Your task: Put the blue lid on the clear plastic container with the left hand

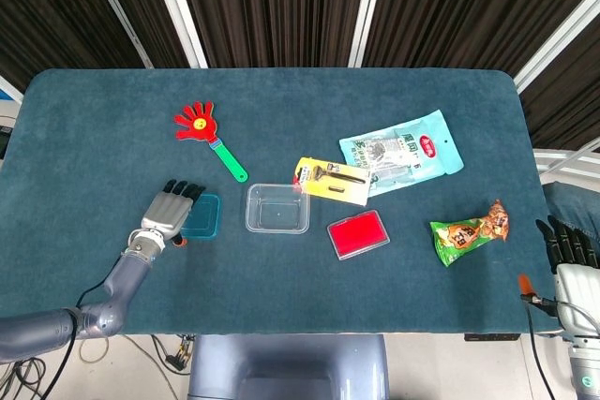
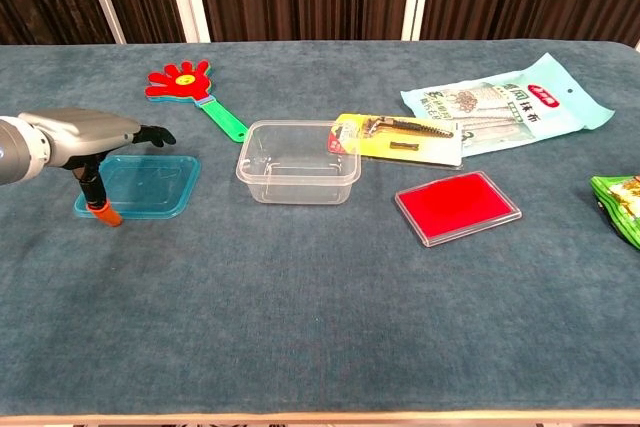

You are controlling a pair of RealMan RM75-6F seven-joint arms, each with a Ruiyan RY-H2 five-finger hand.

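Note:
The blue lid [image 1: 202, 215] [image 2: 150, 185] lies flat on the table, left of the clear plastic container [image 1: 277, 208] [image 2: 298, 161], which stands upright and holds nothing. My left hand [image 1: 168, 214] [image 2: 90, 133] hovers flat above the lid's left part, fingers stretched out and apart, thumb pointing down beside the lid's near-left edge. It holds nothing. My right hand [image 1: 566, 245] shows only at the lower right edge of the head view, off the table, fingers extended and holding nothing.
A red hand clapper with a green handle [image 1: 207, 136] [image 2: 195, 92] lies behind the lid. A yellow razor pack [image 1: 331, 181] [image 2: 397, 137] overlaps the container's right rim. A red flat case [image 1: 358, 234] [image 2: 457, 206], a light-blue snack bag [image 1: 401, 152] and a green snack bag [image 1: 469, 231] lie to the right.

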